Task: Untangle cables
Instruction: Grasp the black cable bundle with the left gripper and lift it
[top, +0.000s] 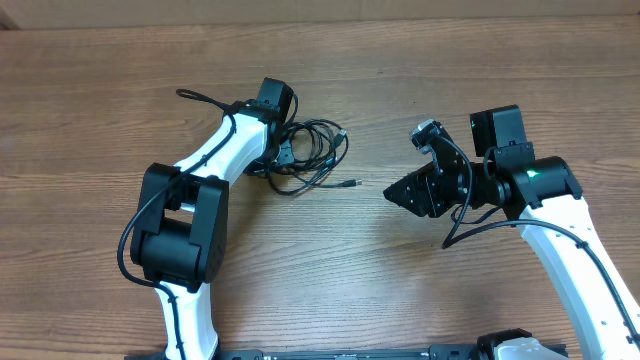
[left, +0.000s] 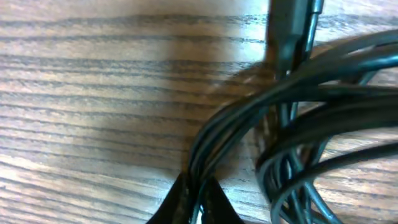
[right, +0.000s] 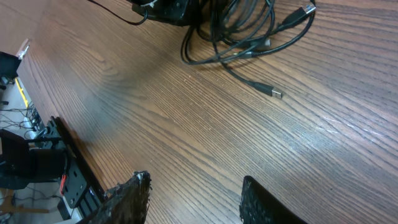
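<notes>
**A:** How many arms are at the counter (top: 90, 90)?

**B:** Two, each with one gripper. The left gripper (left: 199, 208) is down in the tangle, at the upper middle of the overhead view. The right gripper (top: 398, 193) sits right of centre, well apart from it.

**A:** And the cables (top: 315, 150)?

**B:** One loose bundle of thin black loops, lying just left of centre in the overhead view, right at the left arm's tip. I cannot tell how many separate cords make it up, because the loops overlap too much.

**A:** Any ends showing?

**B:** Two stand clear. A silver-tipped plug (top: 343, 131) pokes out at the bundle's upper right. A second plug (top: 352, 184) lies on a straight tail at the lower right, nearest the right gripper.

**A:** Is the left gripper holding anything?

**B:** Yes. In its wrist view the two fingertips (left: 180, 208) are pinched together at the bottom edge, with a few black strands clamped between them. More strands arc away to the right, blurred.

**A:** And the right one?

**B:** Its two fingers (right: 134, 196) stand apart at the bottom of its wrist view, with bare wood between them, gripping nothing. The bundle lies at the top of that frame, and the second plug is below it toward the centre.
</notes>
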